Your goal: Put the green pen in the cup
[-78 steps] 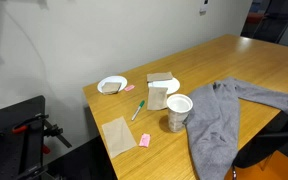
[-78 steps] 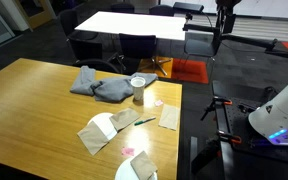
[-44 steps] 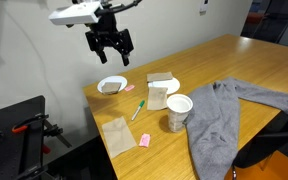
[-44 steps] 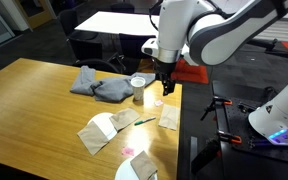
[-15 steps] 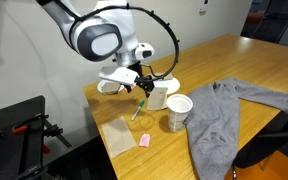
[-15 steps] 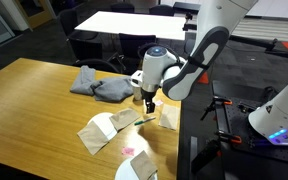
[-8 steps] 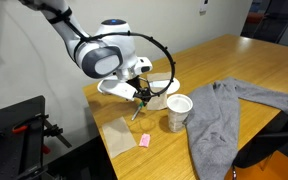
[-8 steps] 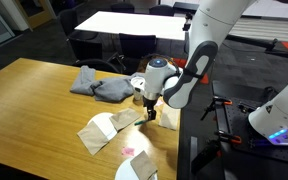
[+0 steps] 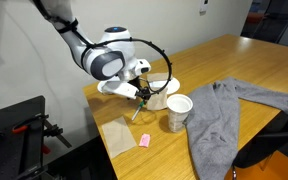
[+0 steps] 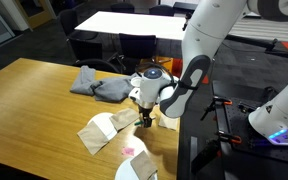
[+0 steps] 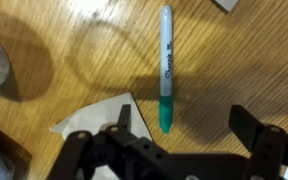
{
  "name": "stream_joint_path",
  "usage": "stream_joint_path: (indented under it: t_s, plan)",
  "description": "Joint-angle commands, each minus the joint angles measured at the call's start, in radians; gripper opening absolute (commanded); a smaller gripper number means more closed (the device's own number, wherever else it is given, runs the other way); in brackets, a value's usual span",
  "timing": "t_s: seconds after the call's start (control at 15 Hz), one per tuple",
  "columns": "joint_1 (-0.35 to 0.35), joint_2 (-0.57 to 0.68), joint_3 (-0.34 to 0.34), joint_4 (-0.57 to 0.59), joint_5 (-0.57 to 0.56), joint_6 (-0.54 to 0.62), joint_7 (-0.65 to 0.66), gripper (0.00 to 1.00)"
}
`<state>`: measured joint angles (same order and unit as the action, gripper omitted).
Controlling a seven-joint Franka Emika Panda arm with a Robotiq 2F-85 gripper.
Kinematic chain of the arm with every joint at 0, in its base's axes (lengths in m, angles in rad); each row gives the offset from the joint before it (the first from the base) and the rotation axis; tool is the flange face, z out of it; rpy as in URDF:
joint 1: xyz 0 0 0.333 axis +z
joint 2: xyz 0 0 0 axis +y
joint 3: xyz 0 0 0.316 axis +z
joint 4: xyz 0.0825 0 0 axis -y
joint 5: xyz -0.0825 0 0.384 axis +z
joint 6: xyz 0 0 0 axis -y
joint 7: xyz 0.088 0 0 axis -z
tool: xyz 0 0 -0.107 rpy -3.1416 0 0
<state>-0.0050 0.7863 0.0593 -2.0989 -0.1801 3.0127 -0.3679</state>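
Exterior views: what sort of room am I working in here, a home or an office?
Most likely an office or meeting room. The work surface is a long wooden table of conference size, and behind it stands a second white table with dark office chairs drawn up around it.

White rounded arm [image 9: 106, 62], black cable [image 9: 164, 52], black fingers [image 11: 246, 125]

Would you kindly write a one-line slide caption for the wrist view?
Open gripper poised over the green pen, which lies flat on the wooden table, not yet grasped.
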Motion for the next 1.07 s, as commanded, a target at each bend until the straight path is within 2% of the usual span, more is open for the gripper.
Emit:
stream_joint_path:
  t_s: [0.0, 0.47, 0.53, 0.67, 1.0]
  plan:
    - [0.066, 0.040, -0.041, 0.062, -0.028, -0.013, 0.061, 1.00]
    - [0.071, 0.079, -0.051, 0.115, -0.027, -0.043, 0.062, 0.99]
    - [0.067, 0.082, -0.049, 0.122, -0.027, -0.049, 0.059, 0.94]
    - [0.062, 0.089, -0.043, 0.135, -0.026, -0.066, 0.056, 0.69]
    - [0.060, 0.113, -0.035, 0.184, -0.023, -0.124, 0.053, 0.31]
